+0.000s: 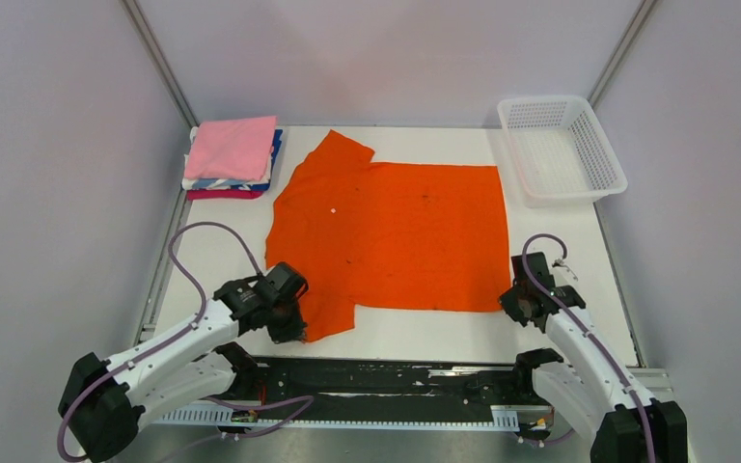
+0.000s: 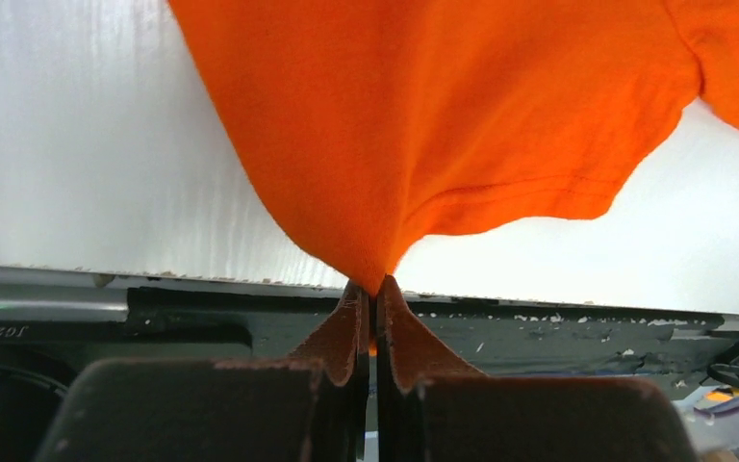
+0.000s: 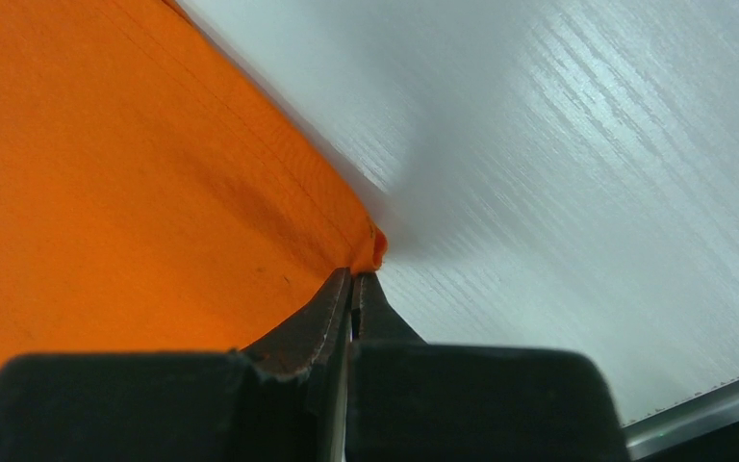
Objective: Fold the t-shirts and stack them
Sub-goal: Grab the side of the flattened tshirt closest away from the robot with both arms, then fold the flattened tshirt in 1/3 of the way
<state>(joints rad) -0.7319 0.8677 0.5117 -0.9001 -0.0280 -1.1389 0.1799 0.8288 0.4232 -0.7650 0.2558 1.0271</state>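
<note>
— So, from above?
— The orange t-shirt lies spread on the worktop, between the left fingers and the right fingers.
— Left wrist?
— Fingers together, pinching its sleeve cloth.
— Right wrist?
— Together too, clamped on its hem corner.

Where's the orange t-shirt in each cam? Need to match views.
Top external: plain orange cloth t-shirt spread flat mid-table, hem to the right.
Left wrist: upper centre, sleeve pinched by left gripper.
Right wrist: left half, hem corner pinched by right gripper.
Shared landmark: white table surface bordering the cloth in all three.
</note>
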